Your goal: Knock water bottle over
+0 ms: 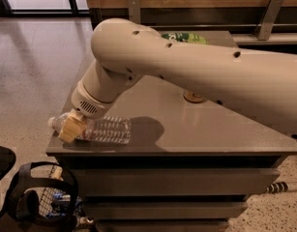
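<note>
The water bottle (105,130), clear ribbed plastic with a white cap at its left end, lies on its side near the front left corner of the grey table (196,134). Its cap reaches the table's left edge. My gripper (72,128), with tan fingers, is low over the bottle's neck end, right against it. My large cream arm crosses the view from the right and hides much of the table.
The gold-orange can (194,97) stands behind the arm, only its base showing. A green snack bag (184,36) lies at the back of the table. A black ring-shaped object with a wire basket (39,197) sits on the floor at the front left.
</note>
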Robot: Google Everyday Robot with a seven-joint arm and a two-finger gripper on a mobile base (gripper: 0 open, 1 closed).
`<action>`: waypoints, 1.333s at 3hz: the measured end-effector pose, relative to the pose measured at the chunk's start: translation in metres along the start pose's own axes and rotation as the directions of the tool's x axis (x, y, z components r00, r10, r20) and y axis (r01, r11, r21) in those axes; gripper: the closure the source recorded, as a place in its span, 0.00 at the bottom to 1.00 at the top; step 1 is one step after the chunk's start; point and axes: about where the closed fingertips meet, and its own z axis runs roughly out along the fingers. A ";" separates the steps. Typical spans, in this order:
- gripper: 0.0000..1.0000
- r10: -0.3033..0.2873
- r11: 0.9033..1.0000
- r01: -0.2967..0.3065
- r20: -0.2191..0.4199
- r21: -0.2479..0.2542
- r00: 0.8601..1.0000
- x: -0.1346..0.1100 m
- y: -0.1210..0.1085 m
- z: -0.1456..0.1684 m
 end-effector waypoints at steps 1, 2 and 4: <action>0.85 -0.001 1.000 0.001 0.004 -0.004 1.000 -0.002 0.001 0.003; 0.61 -0.001 1.000 0.001 0.004 -0.004 1.000 -0.002 0.001 0.002; 0.07 -0.008 1.000 0.008 0.002 -0.005 1.000 -0.004 0.004 0.003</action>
